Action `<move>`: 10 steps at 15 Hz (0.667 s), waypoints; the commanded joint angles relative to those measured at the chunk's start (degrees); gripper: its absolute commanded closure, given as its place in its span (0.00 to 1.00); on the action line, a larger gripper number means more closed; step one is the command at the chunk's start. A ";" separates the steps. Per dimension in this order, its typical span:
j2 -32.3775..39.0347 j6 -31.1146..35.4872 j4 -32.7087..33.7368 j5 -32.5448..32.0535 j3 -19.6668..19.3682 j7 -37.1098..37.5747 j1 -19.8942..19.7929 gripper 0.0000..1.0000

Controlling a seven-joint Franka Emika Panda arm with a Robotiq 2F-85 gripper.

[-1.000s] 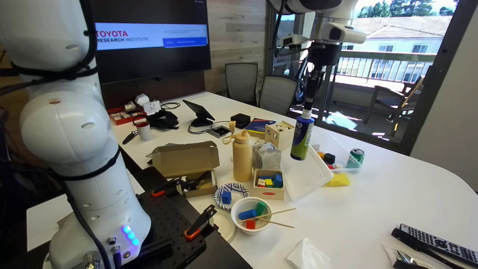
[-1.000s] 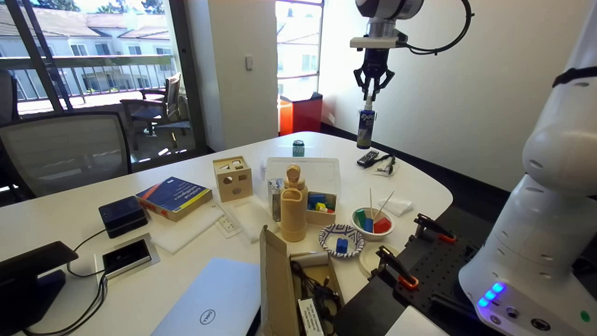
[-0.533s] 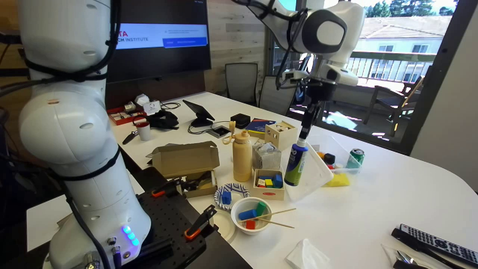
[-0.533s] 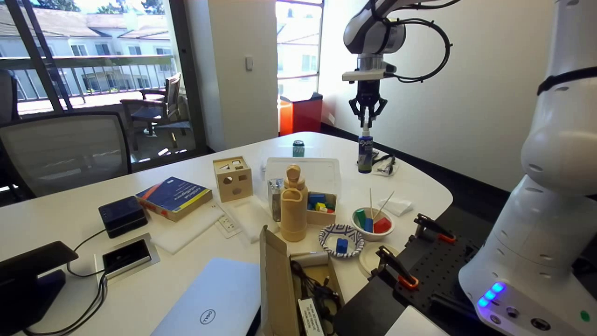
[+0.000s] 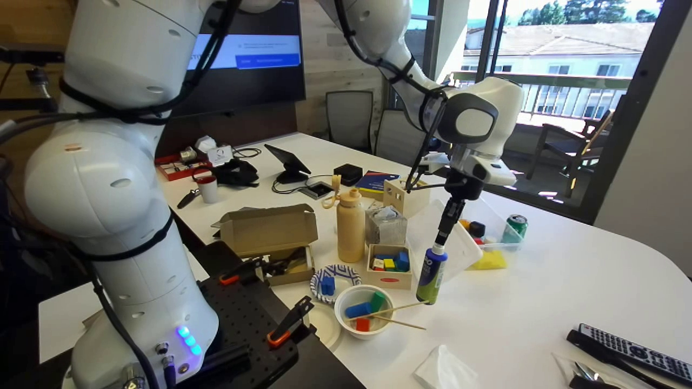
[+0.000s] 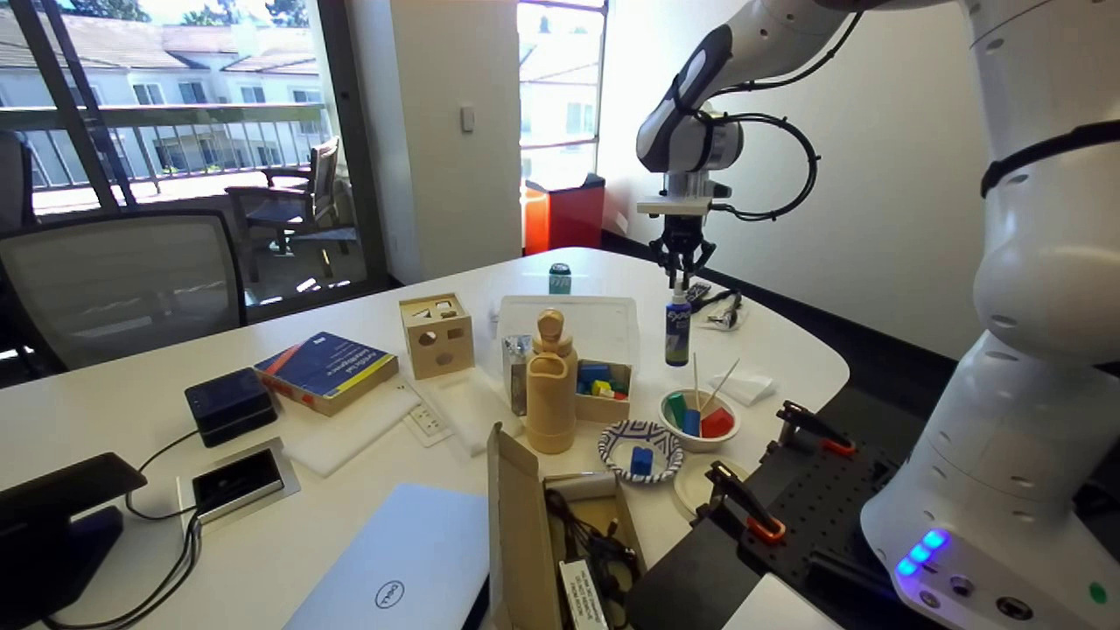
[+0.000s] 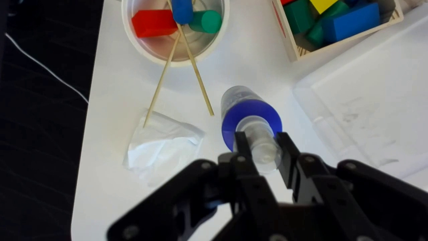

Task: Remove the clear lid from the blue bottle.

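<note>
The slim blue bottle (image 5: 432, 275) with its green lower band hangs from my gripper, leaning a little in an exterior view; it looks upright in an exterior view (image 6: 677, 334). Its base is clear of the table. The clear lid (image 7: 264, 150) is on top of the bottle, between my fingers. My gripper (image 7: 260, 137) is shut on the lid, one finger on each side. The gripper also shows above the bottle in both exterior views (image 5: 443, 236) (image 6: 678, 282). The bottle's blue shoulder (image 7: 230, 122) shows below the lid in the wrist view.
A white bowl (image 5: 346, 319) with blocks and two sticks is close beside the bottle; the sticks reach toward it. A wooden box of blocks (image 5: 388, 280), a tan bottle (image 5: 351, 227) and a translucent tub lid (image 7: 374, 100) are near. A napkin (image 7: 164, 150) lies in front.
My gripper has moved down with the bottle, from high above the table to lower above it. The lid stays between the fingers.
</note>
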 commanded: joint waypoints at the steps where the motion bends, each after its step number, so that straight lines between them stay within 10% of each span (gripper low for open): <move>1: -0.24 3.95 -0.34 -2.44 -0.99 3.23 1.77 0.94; 10: -0.49 6.65 -2.01 4.96 1.78 -3.61 -1.69 0.94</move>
